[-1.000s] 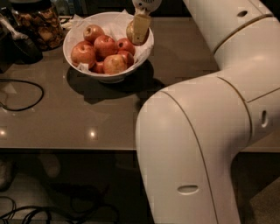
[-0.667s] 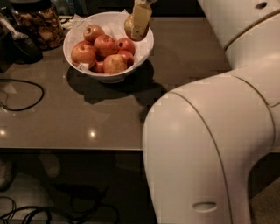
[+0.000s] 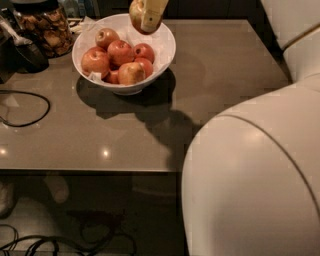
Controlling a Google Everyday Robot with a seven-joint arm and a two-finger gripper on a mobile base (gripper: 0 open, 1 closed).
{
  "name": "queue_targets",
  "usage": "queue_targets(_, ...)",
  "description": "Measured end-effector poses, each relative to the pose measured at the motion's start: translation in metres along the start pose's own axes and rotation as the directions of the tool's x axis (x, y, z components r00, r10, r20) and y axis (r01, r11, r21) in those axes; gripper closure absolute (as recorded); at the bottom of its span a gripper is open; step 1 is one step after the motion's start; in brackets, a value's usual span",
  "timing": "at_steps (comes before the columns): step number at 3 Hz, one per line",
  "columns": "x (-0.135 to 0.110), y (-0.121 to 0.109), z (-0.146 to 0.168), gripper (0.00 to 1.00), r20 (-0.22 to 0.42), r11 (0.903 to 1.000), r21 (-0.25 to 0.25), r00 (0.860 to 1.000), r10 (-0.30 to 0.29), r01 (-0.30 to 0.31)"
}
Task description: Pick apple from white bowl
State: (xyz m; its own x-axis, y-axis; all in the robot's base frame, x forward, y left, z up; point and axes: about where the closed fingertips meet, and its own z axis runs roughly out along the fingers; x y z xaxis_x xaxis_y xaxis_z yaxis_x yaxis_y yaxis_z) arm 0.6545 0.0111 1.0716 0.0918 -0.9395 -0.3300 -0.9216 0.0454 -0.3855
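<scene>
The white bowl (image 3: 168, 46) stands at the back left of the brown table and holds several apples, red ones (image 3: 120, 52) and a yellowish-orange one (image 3: 131, 73). My gripper (image 3: 145, 24) hangs at the top edge of the camera view, above the bowl's far rim. It is shut on the apple (image 3: 134, 14), pale yellow with a red-orange blush, and holds it clear of the others. A cream finger (image 3: 153, 14) covers the apple's right side. The rest of the gripper is cut off by the frame's top.
A glass jar (image 3: 46, 29) of brown snacks stands left of the bowl, beside a dark object (image 3: 26, 54). A black cable (image 3: 29, 111) loops on the table's left. The table's front edge (image 3: 100, 170) runs across. My white arm (image 3: 255, 175) fills the right.
My gripper has risen and shifted a little left with the apple, now higher above the bowl's rim. The big white arm segment has swung right and down. The bowl has not moved.
</scene>
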Motion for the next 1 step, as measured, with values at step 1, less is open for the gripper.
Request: queue_targets(1, -0.0032, -0.0042, 0.0008, 1.00, 0.011, 0.9999, 0.017, 1.000, -0.001, 0.001)
